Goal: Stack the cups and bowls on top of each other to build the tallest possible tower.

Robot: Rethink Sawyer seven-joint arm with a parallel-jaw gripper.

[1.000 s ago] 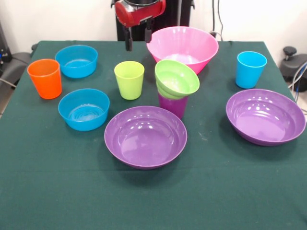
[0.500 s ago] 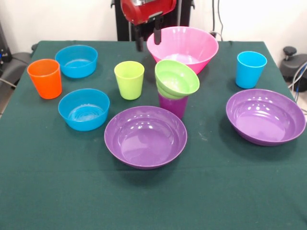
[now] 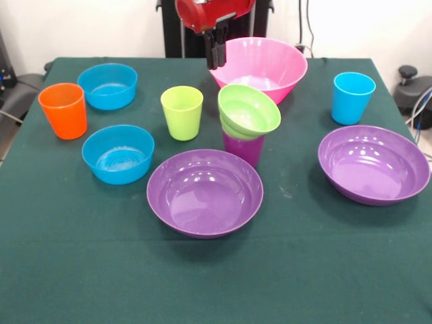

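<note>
My gripper [image 3: 215,62] hangs at the top, just over the left rim of the big pink bowl [image 3: 260,64], and holds nothing. In the middle a purple cup [image 3: 243,150] carries a small green bowl [image 3: 249,110] that sits tilted on it. Left of this stack stands the lime green cup [image 3: 181,112]. The orange cup [image 3: 63,110] is at the far left and the light blue cup [image 3: 353,98] at the right. Two blue bowls [image 3: 107,86] [image 3: 118,154] rest at the left. One wide purple bowl [image 3: 204,192] lies front centre, another [image 3: 373,163] at the right.
A dark green cloth [image 3: 216,283] covers the table. Cables and dark equipment [image 3: 415,91] sit past the right edge.
The gripper has moved right from above the lime green cup's far side to the pink bowl's left rim. Its two tips now show much closer together. Cups and bowls have not moved.
</note>
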